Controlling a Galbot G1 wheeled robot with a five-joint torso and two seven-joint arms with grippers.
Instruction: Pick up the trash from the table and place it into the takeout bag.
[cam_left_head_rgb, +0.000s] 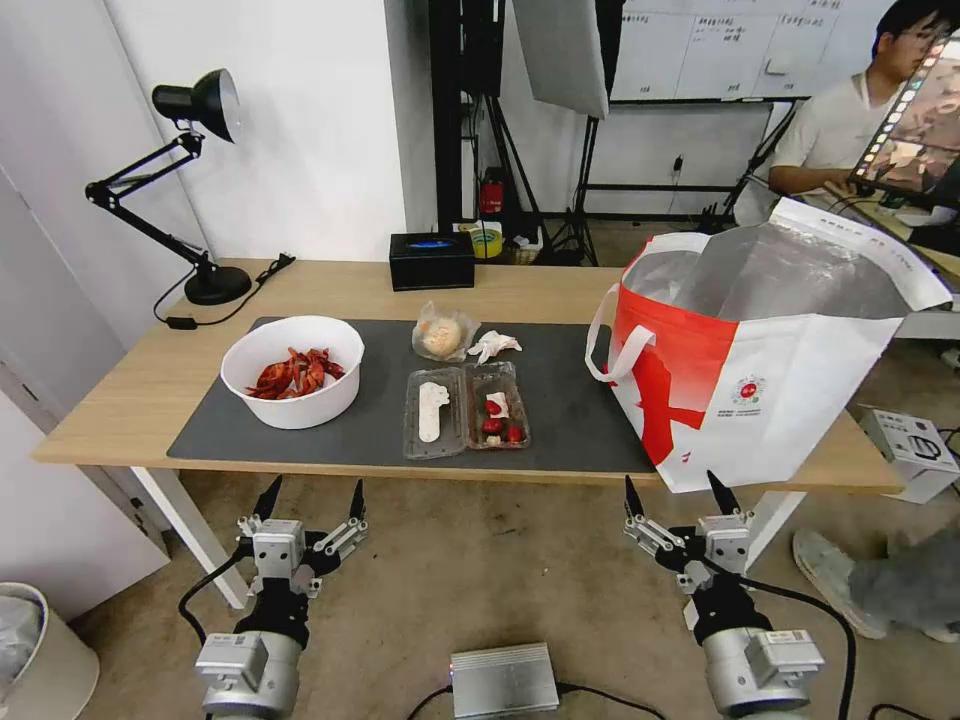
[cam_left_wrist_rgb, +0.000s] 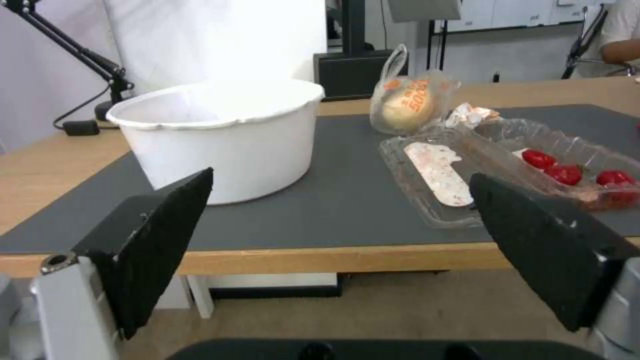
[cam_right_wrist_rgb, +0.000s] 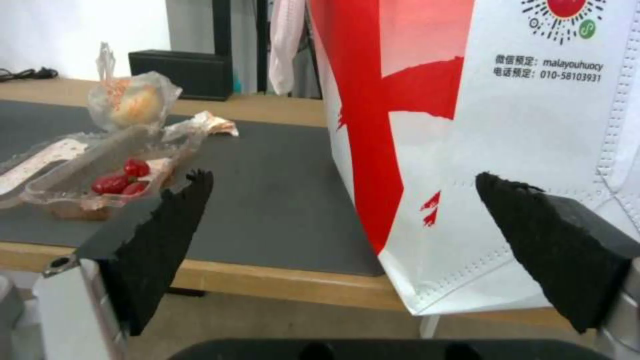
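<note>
One white bowl (cam_left_head_rgb: 292, 371), one clear hinged tray (cam_left_head_rgb: 466, 410), one bagged bun (cam_left_head_rgb: 441, 335), one crumpled tissue (cam_left_head_rgb: 493, 346), one takeout bag (cam_left_head_rgb: 765, 360), one black box (cam_left_head_rgb: 431, 261), one desk lamp (cam_left_head_rgb: 180, 180).

Bright, even light; slight wide-angle edge distortion.

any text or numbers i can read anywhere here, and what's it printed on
"微信预定: malayouhuocy" on the white side of the takeout bag, under its round red logo.
"电话预定: 010-58103931" on the line just below it.
Orange print on the clear bagged bun: too blurred to read.
Writing on the whiteboard in the room behind: too small to read.
Both the left gripper and the right gripper carry no readable marking.
</note>
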